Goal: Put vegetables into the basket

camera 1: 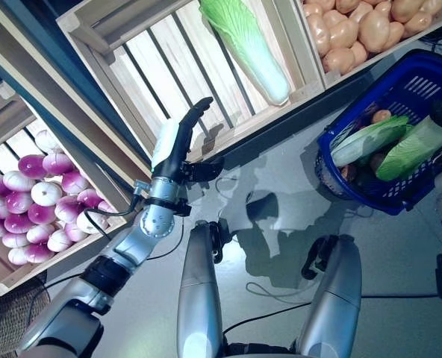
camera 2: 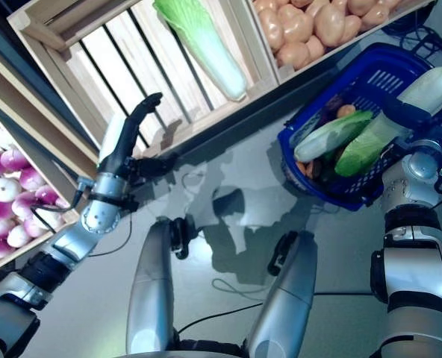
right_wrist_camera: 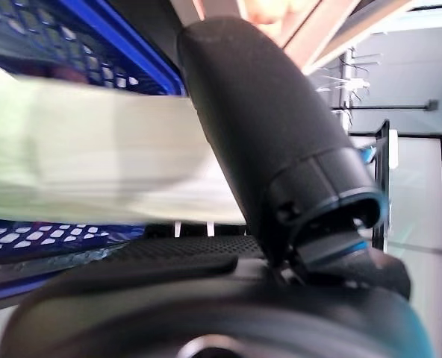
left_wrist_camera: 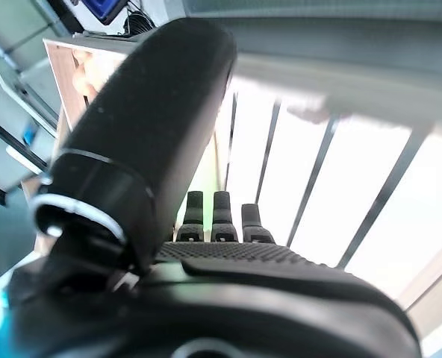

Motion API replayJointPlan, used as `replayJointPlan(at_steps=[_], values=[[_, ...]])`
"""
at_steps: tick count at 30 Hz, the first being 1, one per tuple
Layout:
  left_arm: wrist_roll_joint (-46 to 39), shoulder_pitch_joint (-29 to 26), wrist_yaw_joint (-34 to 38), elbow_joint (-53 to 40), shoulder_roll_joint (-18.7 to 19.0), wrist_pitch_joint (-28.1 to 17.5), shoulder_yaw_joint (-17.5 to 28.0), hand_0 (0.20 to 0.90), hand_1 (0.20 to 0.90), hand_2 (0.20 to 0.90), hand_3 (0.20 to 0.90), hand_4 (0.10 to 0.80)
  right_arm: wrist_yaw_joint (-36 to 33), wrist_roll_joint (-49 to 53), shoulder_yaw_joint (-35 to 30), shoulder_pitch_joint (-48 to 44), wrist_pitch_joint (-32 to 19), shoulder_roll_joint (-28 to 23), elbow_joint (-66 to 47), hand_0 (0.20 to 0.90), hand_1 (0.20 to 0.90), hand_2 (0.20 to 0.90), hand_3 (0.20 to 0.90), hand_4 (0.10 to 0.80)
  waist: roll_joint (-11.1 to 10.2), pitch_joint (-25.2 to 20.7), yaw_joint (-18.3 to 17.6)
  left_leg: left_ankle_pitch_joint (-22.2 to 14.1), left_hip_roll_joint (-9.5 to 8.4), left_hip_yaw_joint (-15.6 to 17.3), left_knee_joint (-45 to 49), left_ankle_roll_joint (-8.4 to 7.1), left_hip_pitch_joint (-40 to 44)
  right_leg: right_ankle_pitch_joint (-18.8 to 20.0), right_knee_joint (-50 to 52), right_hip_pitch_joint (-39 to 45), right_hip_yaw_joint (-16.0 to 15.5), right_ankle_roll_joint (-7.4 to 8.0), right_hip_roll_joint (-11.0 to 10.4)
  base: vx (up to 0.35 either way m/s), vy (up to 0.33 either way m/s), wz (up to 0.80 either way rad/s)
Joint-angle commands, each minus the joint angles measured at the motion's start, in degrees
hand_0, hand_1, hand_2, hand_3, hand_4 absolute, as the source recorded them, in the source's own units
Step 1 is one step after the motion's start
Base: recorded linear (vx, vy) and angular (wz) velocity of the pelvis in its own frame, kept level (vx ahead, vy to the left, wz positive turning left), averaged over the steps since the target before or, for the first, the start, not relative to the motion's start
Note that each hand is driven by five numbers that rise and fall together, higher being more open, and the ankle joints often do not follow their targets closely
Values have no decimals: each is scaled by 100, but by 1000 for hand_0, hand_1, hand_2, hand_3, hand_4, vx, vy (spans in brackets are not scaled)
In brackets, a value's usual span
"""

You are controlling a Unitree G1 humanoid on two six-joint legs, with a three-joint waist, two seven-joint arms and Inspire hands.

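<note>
A blue basket [camera 1: 422, 67] stands on the grey floor at the right. One napa cabbage [camera 1: 366, 140] lies in it with a few small round vegetables. My right hand [camera 2: 409, 112] is opening on a second napa cabbage [camera 2: 370, 142], which slants across the basket's near side. The thumb [right_wrist_camera: 266, 134] lies across its pale stalk [right_wrist_camera: 94, 164]. A third napa cabbage [camera 1: 247, 45] lies in the slatted wooden crate [camera 1: 154, 67] ahead. My left hand [camera 1: 178, 142] is open and empty at that crate's front edge, well short of the cabbage, with its fingers [left_wrist_camera: 221, 216] straight over the slats.
A crate of potatoes [camera 1: 355, 30] stands behind the basket. Purple and white round vegetables [camera 1: 34, 209] fill a crate at the left. A woven basket [camera 1: 4, 321] shows at the lower left corner.
</note>
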Motion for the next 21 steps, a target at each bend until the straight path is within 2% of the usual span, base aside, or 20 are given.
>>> replayJointPlan(at_steps=[1,4,6,9,14,18,21], values=[[598,-868,742,-74,544,-347,246,900,900,900,900,800,302,208,96,-193,-392,-377,27,900,900,900,900,800,-114,-581,12,-570,117,300,-168,14,581,193,-339,432,-194,-210,100,59,3,-5],[1038,-1397,849,290,924,-14,109,900,900,900,900,800,202,-92,171,-155,-281,-367,94,900,900,900,900,800,-143,-660,-66,-534,210,328,-244,-9,691,199,-391,524,-171,-191,117,58,21,-5],[1336,-1908,920,672,1244,391,-197,900,900,900,900,800,206,-462,391,-164,-11,-442,161,900,900,900,900,800,-170,-709,-134,-501,296,359,-312,-22,778,215,-448,594,-151,-181,114,51,29,-9],[1559,-2535,1082,1257,1511,640,-599,900,900,900,900,800,196,-548,701,-307,214,-535,173,900,900,900,900,800,-220,-766,-221,-458,398,395,-401,-43,875,244,-540,669,-121,-173,126,37,29,-11],[2367,-3374,1279,1970,1686,943,-1289,900,900,900,900,800,107,-681,1025,-478,269,-519,-101,900,900,900,900,800,-258,-802,-368,-429,519,460,-462,-67,907,288,-612,669,-48,-141,156,8,39,-16],[2990,-4093,1155,2703,1570,1026,-2034,900,900,900,900,800,400,-583,1314,-690,198,-423,-261,900,900,900,900,800,-302,-839,-502,-457,600,516,-415,-89,838,323,-633,583,15,-88,157,-16,55,-14],[3219,-4463,773,3039,1472,1120,-2533,900,900,900,900,800,650,-481,1497,-804,101,-354,-321,900,900,900,900,800,-309,-838,-599,-514,644,522,-269,-98,696,336,-575,445,72,-52,152,-26,60,-15]])
